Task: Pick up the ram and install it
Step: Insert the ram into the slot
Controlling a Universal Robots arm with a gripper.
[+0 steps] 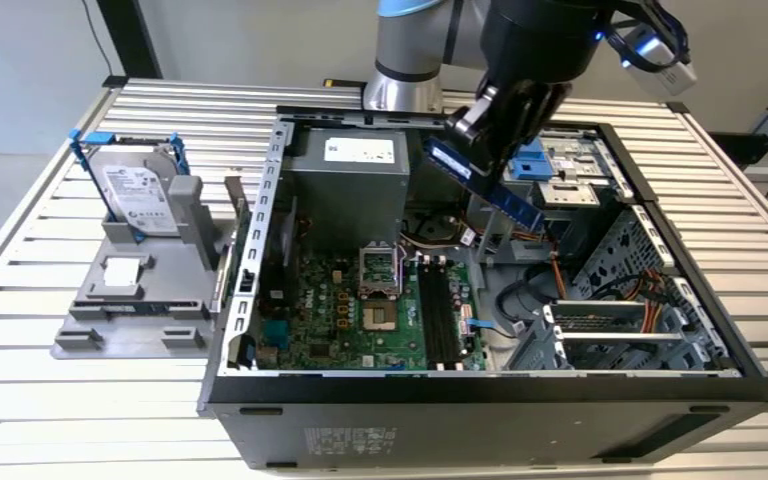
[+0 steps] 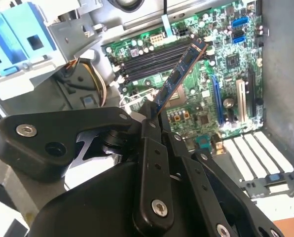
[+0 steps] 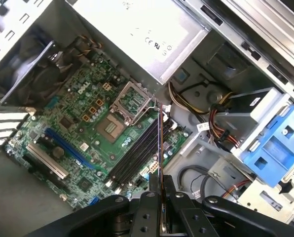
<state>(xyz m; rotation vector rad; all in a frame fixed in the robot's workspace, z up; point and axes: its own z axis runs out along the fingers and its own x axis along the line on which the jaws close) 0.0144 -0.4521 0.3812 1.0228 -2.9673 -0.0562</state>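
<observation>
The ram (image 1: pixel 488 188) is a long thin blue-dark stick, held near its middle by my gripper (image 1: pixel 471 150), which is shut on it. It hangs tilted in the air above the open computer case, over the area just right of the green motherboard (image 1: pixel 344 310) in the exterior view. In the second wrist view the ram (image 2: pixel 179 74) juts out from the black fingers (image 2: pixel 149 129) toward the long black memory slots (image 2: pixel 152 61). In the first wrist view the ram (image 3: pixel 160 148) shows edge-on above the slots (image 3: pixel 137 158). It does not touch them.
A silver power supply (image 1: pixel 351 175) stands at the back of the case. Blue drive brackets (image 1: pixel 531 160) and cables (image 3: pixel 221 123) lie at the exterior view's right. A hard drive with blue rails (image 1: pixel 137 195) rests on a grey stand (image 1: pixel 131 300) outside the case, on the slatted table (image 1: pixel 11 300).
</observation>
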